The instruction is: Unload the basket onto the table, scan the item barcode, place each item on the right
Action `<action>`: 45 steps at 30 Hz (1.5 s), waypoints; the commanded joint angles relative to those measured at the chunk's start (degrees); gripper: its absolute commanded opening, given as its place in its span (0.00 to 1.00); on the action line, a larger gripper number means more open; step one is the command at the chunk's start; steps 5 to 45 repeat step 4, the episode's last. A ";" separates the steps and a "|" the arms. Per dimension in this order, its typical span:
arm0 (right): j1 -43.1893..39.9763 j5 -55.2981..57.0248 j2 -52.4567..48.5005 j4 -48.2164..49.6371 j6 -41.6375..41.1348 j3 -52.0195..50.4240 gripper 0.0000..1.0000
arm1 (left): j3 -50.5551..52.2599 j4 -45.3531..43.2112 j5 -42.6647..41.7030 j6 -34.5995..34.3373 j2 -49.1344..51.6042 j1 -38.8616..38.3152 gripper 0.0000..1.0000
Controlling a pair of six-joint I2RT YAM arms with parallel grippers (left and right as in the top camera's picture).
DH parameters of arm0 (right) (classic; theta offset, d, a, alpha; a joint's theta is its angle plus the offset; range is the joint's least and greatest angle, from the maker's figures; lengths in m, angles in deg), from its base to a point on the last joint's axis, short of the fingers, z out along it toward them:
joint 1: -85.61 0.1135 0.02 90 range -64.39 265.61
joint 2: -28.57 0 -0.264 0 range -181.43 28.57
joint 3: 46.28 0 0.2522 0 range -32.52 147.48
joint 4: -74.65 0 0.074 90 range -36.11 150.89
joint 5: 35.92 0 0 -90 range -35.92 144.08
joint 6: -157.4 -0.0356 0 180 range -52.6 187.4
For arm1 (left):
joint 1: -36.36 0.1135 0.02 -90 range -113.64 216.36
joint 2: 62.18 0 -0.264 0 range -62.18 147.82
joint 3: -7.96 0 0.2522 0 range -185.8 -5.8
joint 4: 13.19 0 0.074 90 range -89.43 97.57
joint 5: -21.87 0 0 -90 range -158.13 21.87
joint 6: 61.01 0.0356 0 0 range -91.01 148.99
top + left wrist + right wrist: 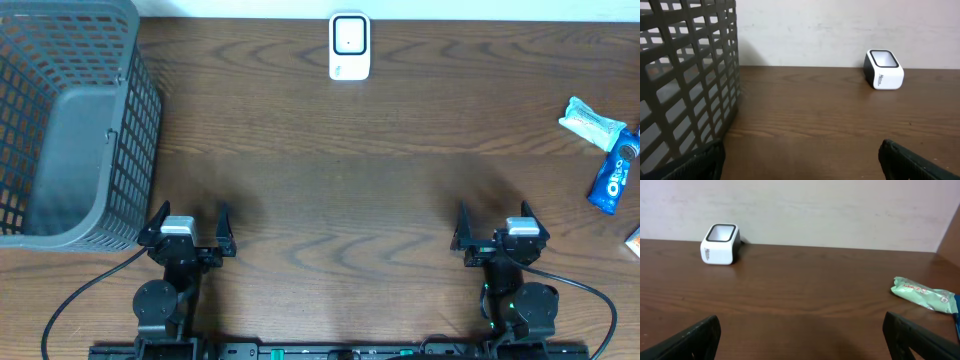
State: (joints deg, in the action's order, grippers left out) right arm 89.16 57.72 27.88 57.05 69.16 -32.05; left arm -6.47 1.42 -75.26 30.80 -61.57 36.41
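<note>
Dark brown wooden table (340, 170) seen from above, with two robot arms at its near edge. The left fingers (157, 220) are spread wide apart and hold nothing. The right fingers (461, 228) are likewise spread wide and hold nothing. Both pairs point toward the far edge and are well apart from each other. A white scanner (349, 46) with a dark window on top stands at the far edge, near the middle. A grey mesh basket (140, 150) fills the far left corner, near the left arm. At the right edge lie the items: a green packet (592, 124) and, just beside it and nearer the arms, a tilted blue packet (612, 178). Both packets are well apart from the right fingers and from the scanner. From the right wrist, the scanner stands at left and the green packet lies flat at right.
</note>
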 commanded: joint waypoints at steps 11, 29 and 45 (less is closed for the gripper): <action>-0.24 -0.11 0.39 -0.20 0.48 -0.17 0.99 | 0.44 2.60 -1.01 0.98 -0.37 0.31 0.98; -0.24 -0.11 0.39 -0.20 0.48 -0.17 0.99 | 0.44 2.60 -1.01 0.98 -0.37 0.31 0.98; -0.24 -0.11 0.39 -0.20 0.48 -0.17 0.99 | 0.44 2.60 -1.01 0.98 -0.37 0.31 0.98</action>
